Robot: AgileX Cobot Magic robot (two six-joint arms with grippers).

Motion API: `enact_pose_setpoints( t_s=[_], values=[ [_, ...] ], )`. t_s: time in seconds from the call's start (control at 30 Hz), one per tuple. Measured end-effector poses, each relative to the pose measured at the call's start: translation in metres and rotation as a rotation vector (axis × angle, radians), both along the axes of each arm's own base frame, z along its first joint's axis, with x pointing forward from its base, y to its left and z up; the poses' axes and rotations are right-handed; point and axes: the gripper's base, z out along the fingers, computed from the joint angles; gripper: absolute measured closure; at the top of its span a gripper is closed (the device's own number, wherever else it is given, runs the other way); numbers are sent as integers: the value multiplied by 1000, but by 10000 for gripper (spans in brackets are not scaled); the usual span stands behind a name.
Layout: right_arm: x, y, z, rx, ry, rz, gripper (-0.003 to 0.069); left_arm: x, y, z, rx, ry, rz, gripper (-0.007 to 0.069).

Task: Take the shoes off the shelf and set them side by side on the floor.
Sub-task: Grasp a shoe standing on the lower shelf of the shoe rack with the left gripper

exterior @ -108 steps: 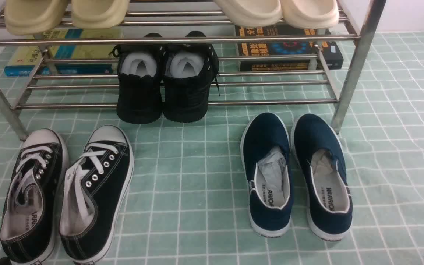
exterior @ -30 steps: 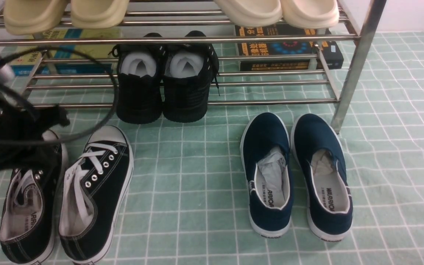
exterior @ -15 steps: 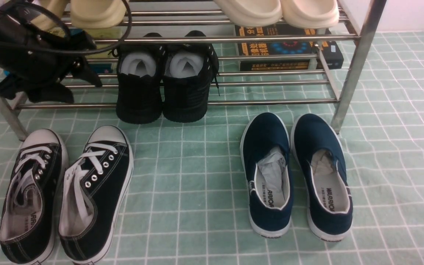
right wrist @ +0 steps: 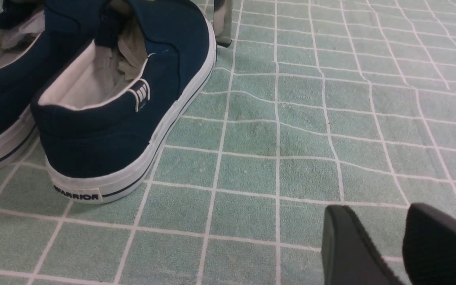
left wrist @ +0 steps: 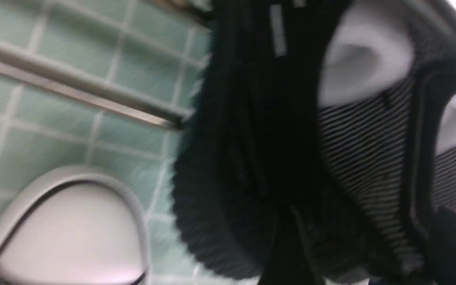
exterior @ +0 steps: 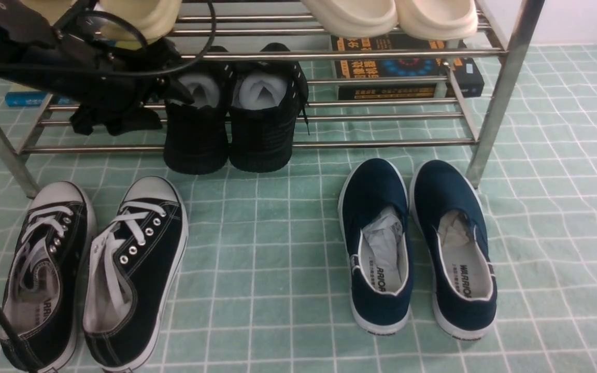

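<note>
Front view: the black shoes sit mid-shelf on the bottom rack, heels on the near side. The left gripper is right beside the left one, jaws spread. Left wrist: just a blurry shoe close-up. Right wrist: the right gripper is low over the floor, jaws apart, empty.

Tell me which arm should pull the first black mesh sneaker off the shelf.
Left. The left gripper is open right beside the left-hand black mesh sneaker on the lower tier of the shelf. The right gripper hangs low over the floor beside the navy slip-ons, farther away.
</note>
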Motion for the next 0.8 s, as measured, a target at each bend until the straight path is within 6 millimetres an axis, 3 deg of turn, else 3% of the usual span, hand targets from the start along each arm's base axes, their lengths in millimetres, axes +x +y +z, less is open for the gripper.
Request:
enact_pose_setpoints(
  t_s=[0.13,0.57,0.8],
  values=[
    [0,0,0,0,0,0,419,8,-10,-7,24,-50,10,152],
    [0,0,0,0,0,0,419,13,2,-21,203,-32,40,152],
    [0,0,0,0,0,0,419,23,0,-38,192,-23,82,169]
  ],
)
